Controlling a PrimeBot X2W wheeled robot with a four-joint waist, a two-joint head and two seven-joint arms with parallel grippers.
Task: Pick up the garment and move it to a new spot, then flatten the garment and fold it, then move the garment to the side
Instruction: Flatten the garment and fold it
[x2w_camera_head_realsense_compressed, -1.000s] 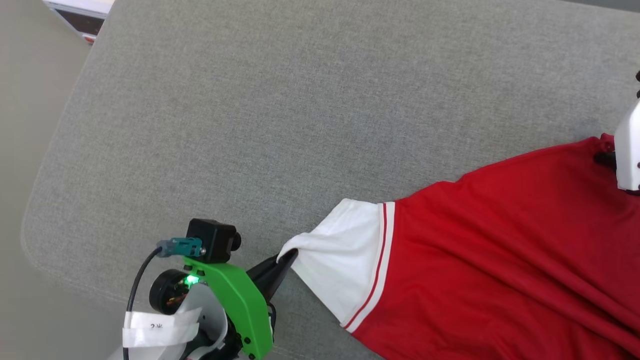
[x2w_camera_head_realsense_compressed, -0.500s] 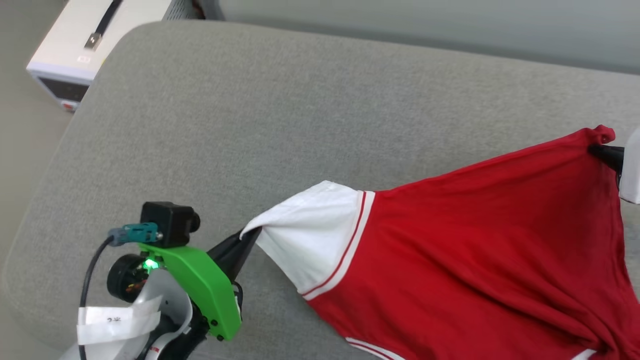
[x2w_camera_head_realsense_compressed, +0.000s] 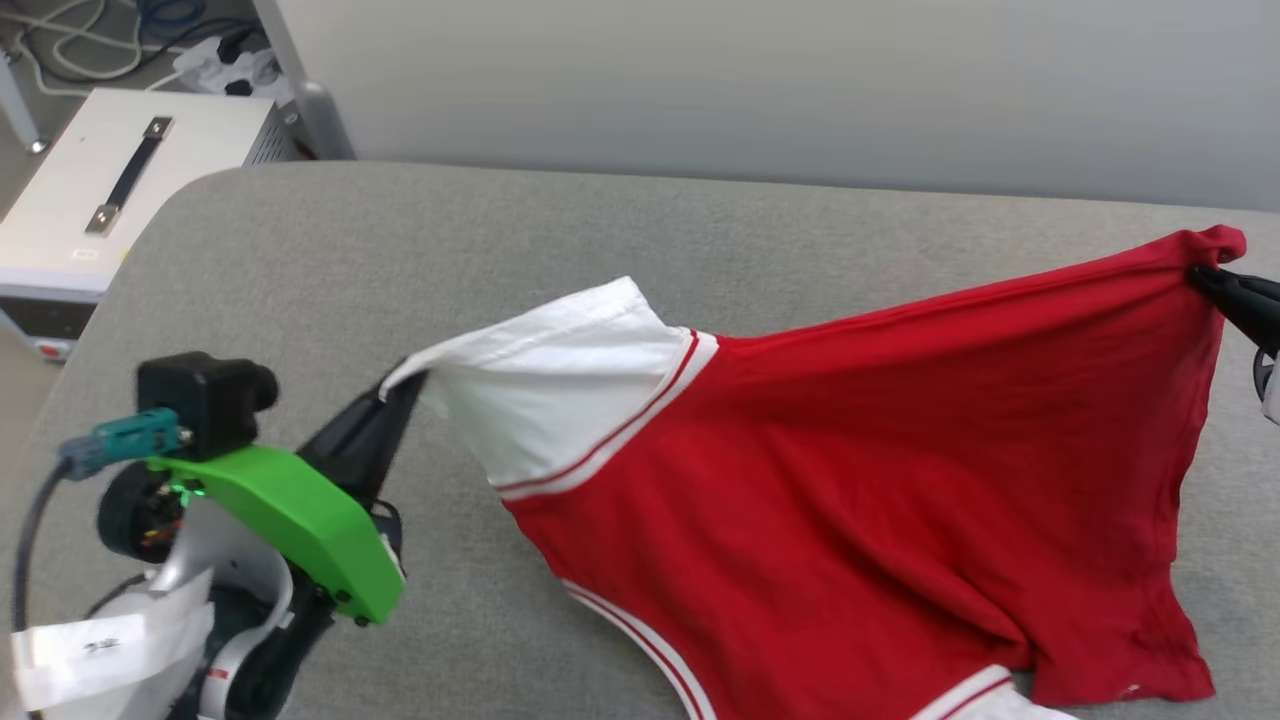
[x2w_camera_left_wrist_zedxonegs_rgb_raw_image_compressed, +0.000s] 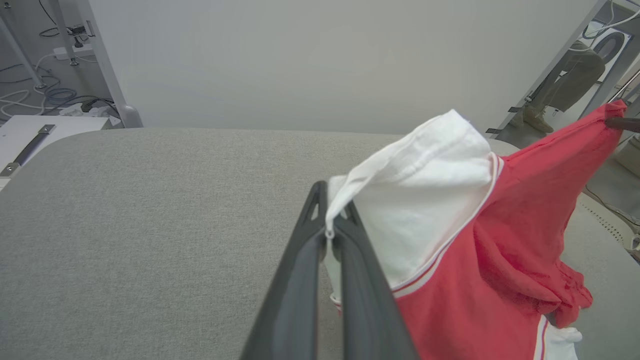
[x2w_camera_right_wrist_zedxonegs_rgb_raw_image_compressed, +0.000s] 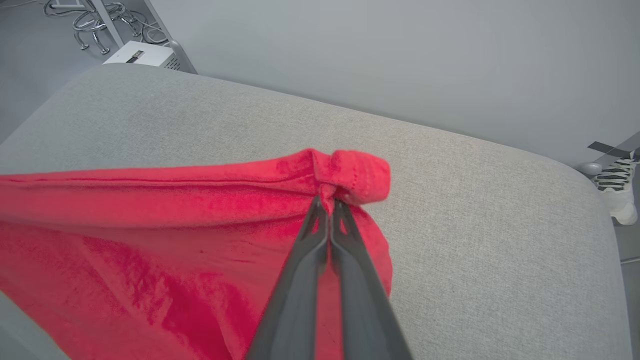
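- A grey woven upholstered surface (x2w_camera_head_realsense_compressed: 700, 230) with rounded corners is seen in all three views, evenly lit.
- A plain pale grey wall panel (x2w_camera_head_realsense_compressed: 760, 80) is set right behind its far edge.
- A white box (x2w_camera_head_realsense_compressed: 200, 130) with a black strap handle (x2w_camera_head_realsense_compressed: 128, 172) is placed on the floor (x2w_camera_right_wrist_zedxonegs_rgb_raw_image_compressed: 30, 60) beside the surface's far left corner.
- Loose cables (x2w_camera_head_realsense_compressed: 90, 40) are laid behind the box, near a grey metal post (x2w_camera_head_realsense_compressed: 290, 70).
- A person's legs (x2w_camera_left_wrist_zedxonegs_rgb_raw_image_compressed: 570, 75) are seen past the panel's right end.
- A striped shoe (x2w_camera_right_wrist_zedxonegs_rgb_raw_image_compressed: 617, 192) and black tape (x2w_camera_right_wrist_zedxonegs_rgb_raw_image_compressed: 607, 148) are seen on the floor there.
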